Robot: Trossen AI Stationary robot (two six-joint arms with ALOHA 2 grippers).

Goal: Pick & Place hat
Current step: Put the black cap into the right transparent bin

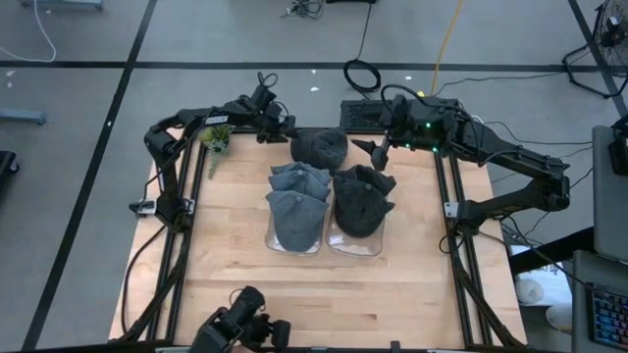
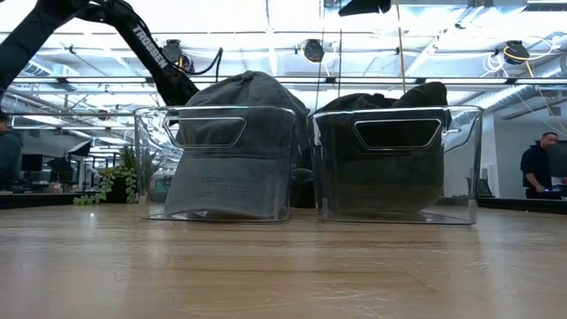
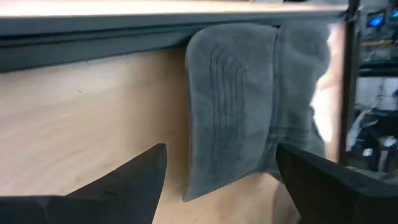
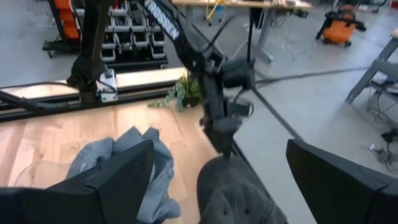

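Observation:
A dark grey hat [image 1: 319, 147] lies on the table by the far edge, behind two clear bins. My left gripper [image 1: 285, 127] is open and hovers at the hat's left side. In the left wrist view the hat's brim [image 3: 230, 106] lies ahead, between the two spread fingers [image 3: 124, 186], and touches neither. My right gripper [image 1: 376, 152] is open just right of the hat and holds nothing. Its wrist view looks down on the hat [image 4: 236, 193] and on the left gripper [image 4: 225, 140] beyond it.
The left clear bin [image 1: 271, 238] holds grey-blue hats [image 1: 297, 201]; the right bin [image 1: 334, 245] holds dark hats [image 1: 361, 201]. In the low view both bins [image 2: 217, 164] [image 2: 394, 164] stand side by side. A small plant [image 1: 216, 137] sits at the far left corner. Bare wood lies near the front edge.

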